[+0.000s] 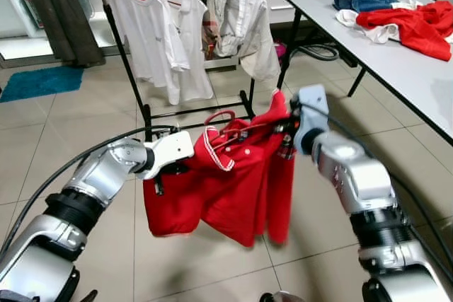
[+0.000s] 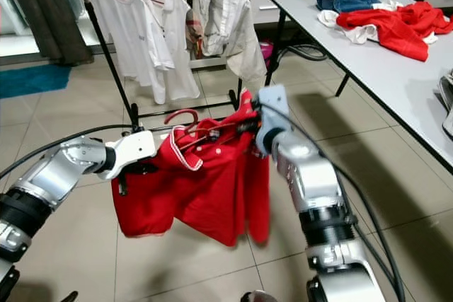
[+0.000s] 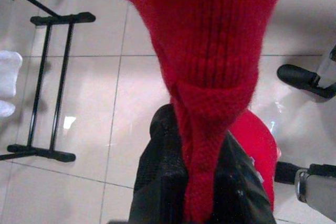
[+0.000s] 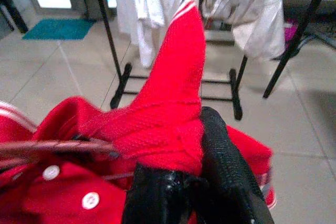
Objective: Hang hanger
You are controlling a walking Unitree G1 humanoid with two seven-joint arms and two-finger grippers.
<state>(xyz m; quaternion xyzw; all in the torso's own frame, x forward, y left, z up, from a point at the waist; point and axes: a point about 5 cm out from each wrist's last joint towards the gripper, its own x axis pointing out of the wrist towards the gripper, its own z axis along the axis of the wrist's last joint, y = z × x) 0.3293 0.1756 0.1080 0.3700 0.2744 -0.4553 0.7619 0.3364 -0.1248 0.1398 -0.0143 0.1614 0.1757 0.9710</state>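
A red polo shirt (image 1: pixel 226 189) with a white-striped collar hangs between my two arms on a dark red hanger (image 1: pixel 221 118), whose hook stands up above the collar. My left gripper (image 1: pixel 164 175) is shut on the shirt's left shoulder; in the left wrist view the red knit (image 3: pixel 205 129) runs down between the black fingers (image 3: pixel 157 182). My right gripper (image 1: pixel 286 131) is shut on the shirt's right shoulder, next to the hanger's arm (image 4: pixel 52 147). The black clothes rack (image 1: pixel 127 54) stands just behind, with white shirts (image 1: pixel 159 30) on red hangers.
The rack's feet (image 1: pixel 198 114) rest on the tiled floor close ahead. A white table (image 1: pixel 396 54) on the right carries red, white and blue clothes (image 1: pixel 403 19). A dark curtain (image 1: pixel 60 12) and a teal mat (image 1: pixel 39 81) lie at the left.
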